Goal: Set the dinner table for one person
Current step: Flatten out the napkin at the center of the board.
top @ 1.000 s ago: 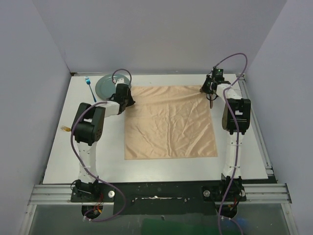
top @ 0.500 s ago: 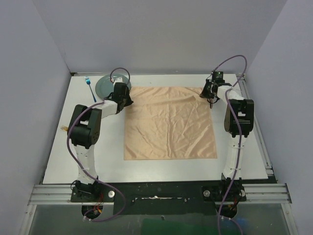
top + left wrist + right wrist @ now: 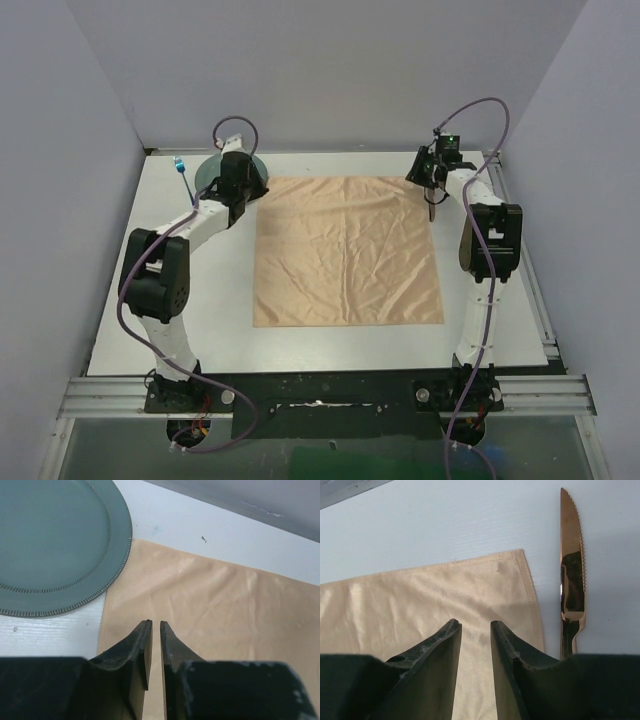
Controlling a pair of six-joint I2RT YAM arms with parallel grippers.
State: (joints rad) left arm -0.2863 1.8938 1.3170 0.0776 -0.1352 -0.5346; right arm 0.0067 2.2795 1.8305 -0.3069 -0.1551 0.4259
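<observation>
The peach cloth (image 3: 345, 250) lies spread flat on the white dinner table (image 3: 500, 290). My left gripper (image 3: 248, 192) hovers over the cloth's far left corner (image 3: 225, 610), its jaws nearly touching with nothing between them (image 3: 155, 624). Just left of that corner sits a grey-green plate (image 3: 50, 540), partly hidden by the arm in the top view (image 3: 208, 172). My right gripper (image 3: 425, 183) hangs over the far right corner (image 3: 420, 595), slightly open and empty (image 3: 475, 624). A copper knife (image 3: 571, 575) lies on the table just right of the cloth (image 3: 432, 207).
A blue-handled utensil (image 3: 180, 164) lies at the far left, beside the plate. Aluminium rails run along the table's right edge (image 3: 540, 300) and near edge. Grey walls close in the back and both sides.
The left arm has stretched out toward the far left, carrying its gripper from the cloth's edge toward the plate. The right gripper has risen slightly. The cloth has not moved.
</observation>
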